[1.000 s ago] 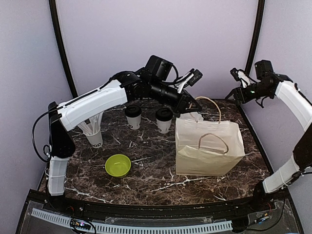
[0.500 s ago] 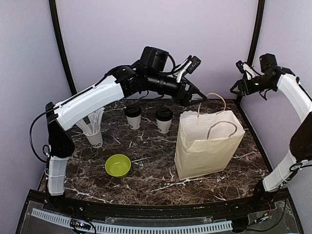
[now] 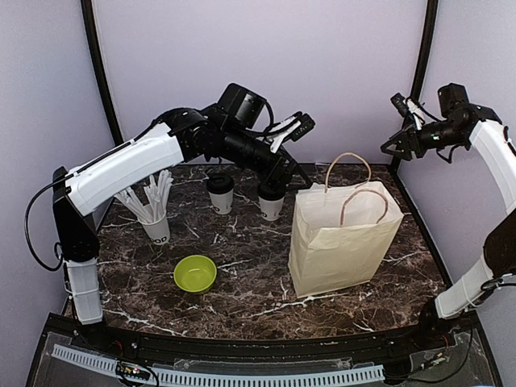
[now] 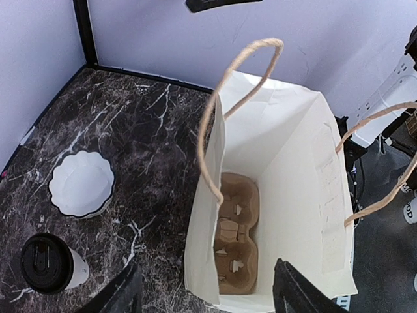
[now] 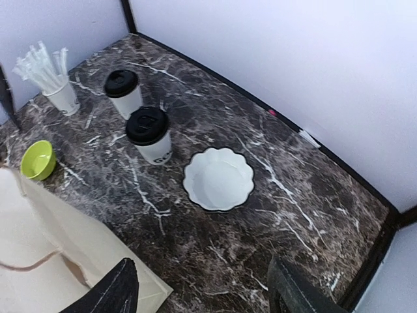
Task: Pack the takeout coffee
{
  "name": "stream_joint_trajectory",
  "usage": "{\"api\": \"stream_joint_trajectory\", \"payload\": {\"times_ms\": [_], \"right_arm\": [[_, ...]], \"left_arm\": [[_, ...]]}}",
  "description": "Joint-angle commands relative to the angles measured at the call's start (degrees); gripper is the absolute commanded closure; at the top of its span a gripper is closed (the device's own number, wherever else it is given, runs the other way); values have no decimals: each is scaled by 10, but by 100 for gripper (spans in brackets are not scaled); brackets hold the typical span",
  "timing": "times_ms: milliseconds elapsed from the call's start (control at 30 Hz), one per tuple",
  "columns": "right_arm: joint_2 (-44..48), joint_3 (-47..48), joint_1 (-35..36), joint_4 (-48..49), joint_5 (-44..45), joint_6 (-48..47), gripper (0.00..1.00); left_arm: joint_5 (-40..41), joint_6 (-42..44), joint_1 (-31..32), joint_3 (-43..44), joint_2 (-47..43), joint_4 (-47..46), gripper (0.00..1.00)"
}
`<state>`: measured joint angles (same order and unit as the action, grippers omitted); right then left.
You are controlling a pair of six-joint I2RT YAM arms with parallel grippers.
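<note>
**Both coffees stand outside the open bag**

Pale lilac walls enclose a dark marbled worktop (image 3: 242, 298). A cream paper bag (image 3: 339, 250) stands upright on its right half, mouth open. The left wrist view sees inside, where a brown cardboard carrier (image 4: 236, 241) lies on the bottom, its left side hidden by the bag's side wall.

The left hand (image 4: 208, 295) hangs by the bag's far left corner, fingers spread wide and holding nothing. The right hand (image 5: 203, 290) is raised by the right wall, equally spread and empty.

The two takeout coffee cups (image 3: 220, 193) (image 3: 271, 205) stand side by side behind and left of the bag. From overhead the left arm covers part of the right cup's lid, and its lettering is too small to read.

A white scalloped dish (image 5: 218, 179) sits just beside them, hidden from overhead. A straw cup (image 3: 156, 222) and a lime-green bowl (image 3: 194, 273) stand further left.
</note>
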<state>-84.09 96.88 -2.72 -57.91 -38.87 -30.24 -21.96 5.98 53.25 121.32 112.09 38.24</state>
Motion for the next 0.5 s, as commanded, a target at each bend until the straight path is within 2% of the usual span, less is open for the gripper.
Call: {"api": "stream_joint_trajectory", "payload": {"times_ms": [0, 100, 467], "right_arm": [[9, 42, 7, -116, -138, -141, 32], [5, 59, 23, -153, -146, -177, 31], [-65, 93, 139, -229, -69, -248, 28]], "left_arm": [[12, -3, -7, -8, -18, 25, 30], [8, -8, -11, -8, -19, 19, 30], [23, -15, -24, -11, -34, 24, 32]]}}
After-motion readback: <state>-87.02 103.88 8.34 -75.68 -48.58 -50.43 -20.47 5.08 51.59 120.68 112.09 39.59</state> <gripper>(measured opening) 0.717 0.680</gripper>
